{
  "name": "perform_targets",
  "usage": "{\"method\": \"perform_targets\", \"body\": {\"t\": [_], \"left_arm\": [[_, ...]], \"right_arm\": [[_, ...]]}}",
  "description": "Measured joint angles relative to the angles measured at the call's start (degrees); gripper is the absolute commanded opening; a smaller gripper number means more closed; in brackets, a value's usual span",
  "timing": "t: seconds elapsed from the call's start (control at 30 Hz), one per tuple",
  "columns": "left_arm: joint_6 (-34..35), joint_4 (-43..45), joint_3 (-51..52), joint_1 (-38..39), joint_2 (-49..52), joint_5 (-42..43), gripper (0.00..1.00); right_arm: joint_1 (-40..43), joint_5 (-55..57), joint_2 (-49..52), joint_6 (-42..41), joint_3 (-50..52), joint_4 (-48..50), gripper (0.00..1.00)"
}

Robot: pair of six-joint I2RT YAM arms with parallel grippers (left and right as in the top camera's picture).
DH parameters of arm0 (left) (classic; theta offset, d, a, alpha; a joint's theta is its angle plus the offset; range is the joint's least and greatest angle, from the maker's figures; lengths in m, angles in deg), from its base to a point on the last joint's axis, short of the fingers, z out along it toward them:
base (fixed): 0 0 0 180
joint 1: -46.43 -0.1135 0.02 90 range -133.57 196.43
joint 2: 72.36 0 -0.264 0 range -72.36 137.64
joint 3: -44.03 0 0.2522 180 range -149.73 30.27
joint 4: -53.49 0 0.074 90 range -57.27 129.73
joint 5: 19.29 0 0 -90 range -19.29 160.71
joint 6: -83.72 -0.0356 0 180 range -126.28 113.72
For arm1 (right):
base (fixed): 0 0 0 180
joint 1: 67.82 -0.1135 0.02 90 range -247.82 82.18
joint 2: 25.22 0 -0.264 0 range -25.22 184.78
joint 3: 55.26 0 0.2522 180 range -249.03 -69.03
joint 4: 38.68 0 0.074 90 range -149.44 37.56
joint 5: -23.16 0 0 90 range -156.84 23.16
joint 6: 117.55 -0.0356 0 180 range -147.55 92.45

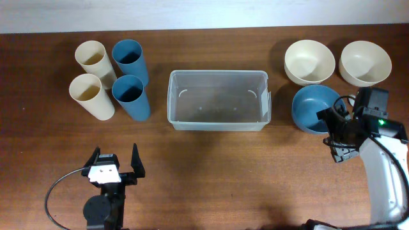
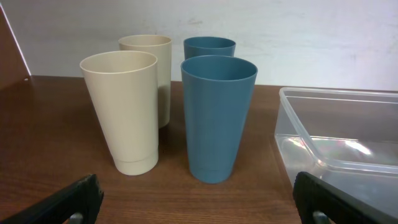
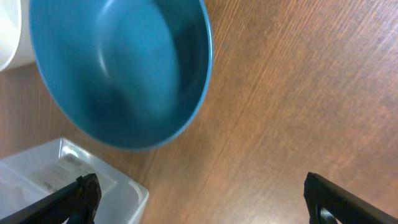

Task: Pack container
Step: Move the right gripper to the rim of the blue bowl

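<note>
Here, dark wood-grain table (image 1: 211,166), pale wall (image 2: 323,43) behind, clear container (image 1: 217,102) centred

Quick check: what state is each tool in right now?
Left tool: open, holding nothing.
Right tool: open, holding nothing, next to the blue bowl.

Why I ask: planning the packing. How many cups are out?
4, left of the container: two cream cups farther out, two blue cups nearer it. None seem hidden.
</note>
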Motion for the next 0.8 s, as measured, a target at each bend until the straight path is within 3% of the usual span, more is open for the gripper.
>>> {"method": "perform_targets", "body": {"t": [0.43,0.8], "left_arm": [[0.0,0.0,0.0,0.0,0.02,0.0,1.0],[0.0,0.0,0.0,0.0,0.0,0.0,1.0]], "right_arm": [[0.0,0.0,13.97,-0.48,-0.09,9.29,0.99],[0.0,0.0,19.93,-0.59,-0.09,14.93,0.99]]}}
